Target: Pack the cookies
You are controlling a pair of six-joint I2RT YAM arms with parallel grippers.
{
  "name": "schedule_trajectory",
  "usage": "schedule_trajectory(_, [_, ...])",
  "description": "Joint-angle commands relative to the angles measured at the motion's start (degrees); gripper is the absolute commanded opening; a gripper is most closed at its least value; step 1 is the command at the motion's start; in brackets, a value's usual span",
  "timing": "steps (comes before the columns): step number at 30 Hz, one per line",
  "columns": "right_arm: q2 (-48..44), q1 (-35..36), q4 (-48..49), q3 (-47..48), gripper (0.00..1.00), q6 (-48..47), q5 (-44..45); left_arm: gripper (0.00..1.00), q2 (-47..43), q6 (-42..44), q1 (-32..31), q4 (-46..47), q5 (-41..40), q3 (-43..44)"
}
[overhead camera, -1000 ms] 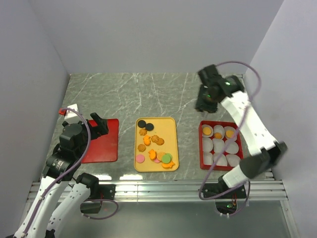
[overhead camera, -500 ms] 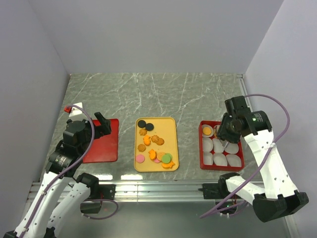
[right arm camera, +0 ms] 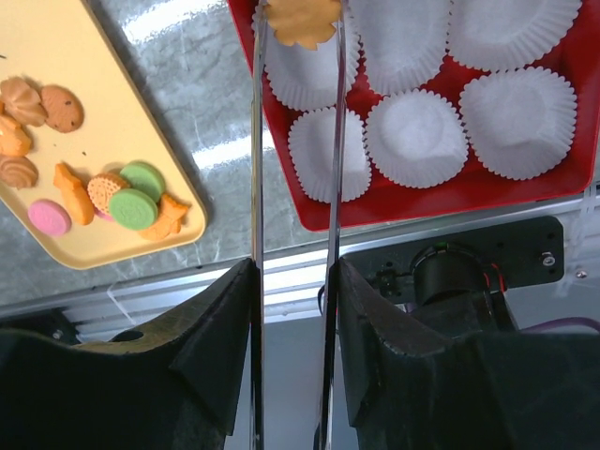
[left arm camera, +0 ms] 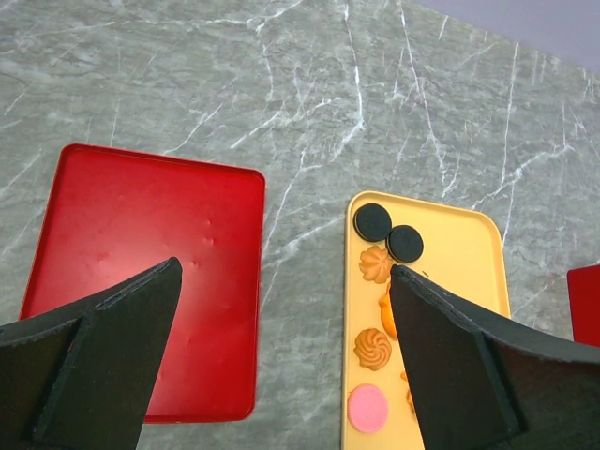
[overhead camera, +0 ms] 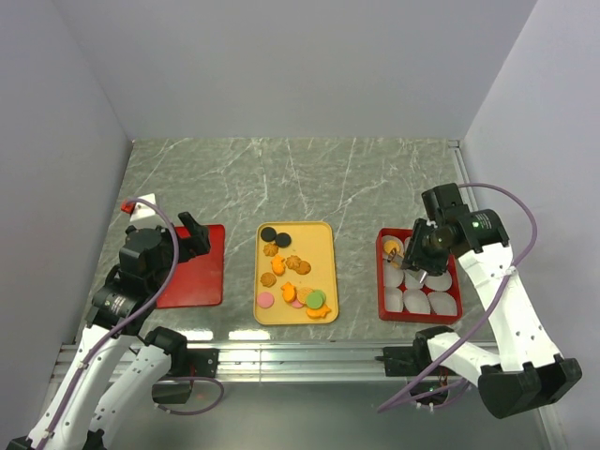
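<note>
Several cookies lie on a yellow tray, orange and brown shapes with pink, green and black rounds. My right gripper is shut on metal tongs, seen between its fingers. The tong tips pinch an orange-brown cookie over the upper left paper cup of the red box. One cup in the box's back row holds an orange cookie. My left gripper hangs open over a red lid.
White paper cups fill the red box. The flat red lid lies left of the tray. An aluminium rail runs along the table's near edge. Grey walls close in on three sides.
The right arm swung from the back of the table down over the red box, then shifted slightly left. The left gripper barely moved.
</note>
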Motion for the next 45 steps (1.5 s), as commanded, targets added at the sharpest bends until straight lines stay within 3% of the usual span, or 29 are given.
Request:
schedule_trajectory(1, [0.7,-0.2,0.6,-0.4,0.46,-1.4,-0.4,1.0,-0.7,0.2,0.3,1.9,-1.3,0.1])
schedule_trajectory(20, [1.9,-0.3,2.2,-1.9,0.54,-2.7,-0.8,0.99,-0.9,-0.1,0.4,1.3,-2.6,0.5])
schedule_trajectory(36, [4.5,0.9,1.6,8.3,0.54,-3.5,-0.8,0.99,-1.5,-0.2,0.3,1.3,-2.6,0.4])
schedule_trajectory(40, [7.2,8.6,2.0,13.4,0.54,-0.7,0.1,0.99,-1.9,-0.2,0.3,1.3,-2.5,0.4])
schedule_trajectory(45, [14.4,23.4,3.7,17.9,0.54,3.5,1.7,0.99,-1.6,0.0,0.5,1.2,-2.4,0.5])
